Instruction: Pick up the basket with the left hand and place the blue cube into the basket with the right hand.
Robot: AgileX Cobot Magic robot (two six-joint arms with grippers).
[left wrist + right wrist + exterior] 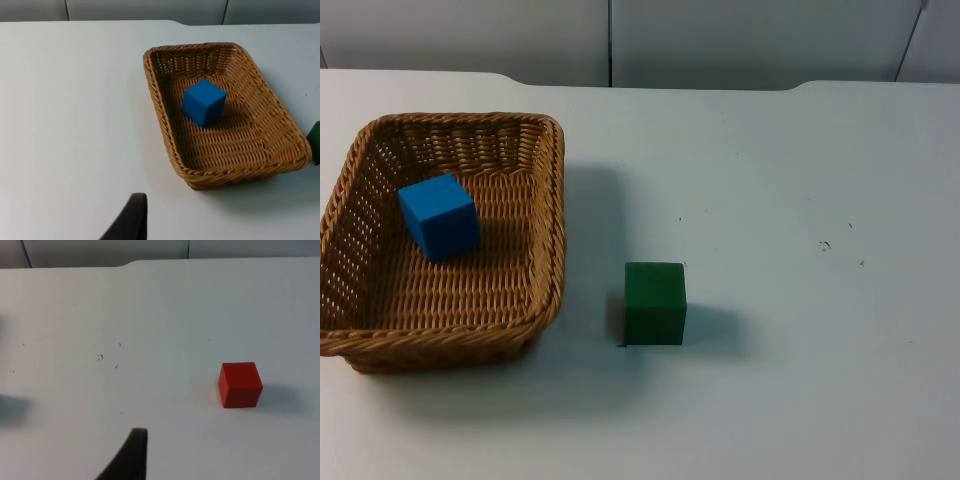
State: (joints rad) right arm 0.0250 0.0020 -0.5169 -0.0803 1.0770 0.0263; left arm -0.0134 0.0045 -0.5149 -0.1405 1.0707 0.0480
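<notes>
A woven wicker basket (445, 240) sits on the white table (800, 180) at the left side of the top view, resting flat on the surface. Inside it lies the blue cube (439, 217), turned slightly askew on the basket floor and nearer the far wall than the near rim. The left wrist view looks onto the same basket (220, 112) with the blue cube (202, 102) in it, apart from all four walls. One black fingertip of the left end effector (128, 220) stands over bare table, well apart from the basket and touching nothing; whether that end effector is released or clenched cannot be told. Just right of the basket in the top view, a green cube (655, 303) stands on the table, close to the basket's near right corner but not touching it. Farther right, a few small dark specks (825, 245) mark the table. The right wrist view shows a red cube (240, 384) alone on the table, and one fingertip of the right end effector (127, 457) over bare surface, well apart from that cube; its state likewise cannot be told.
</notes>
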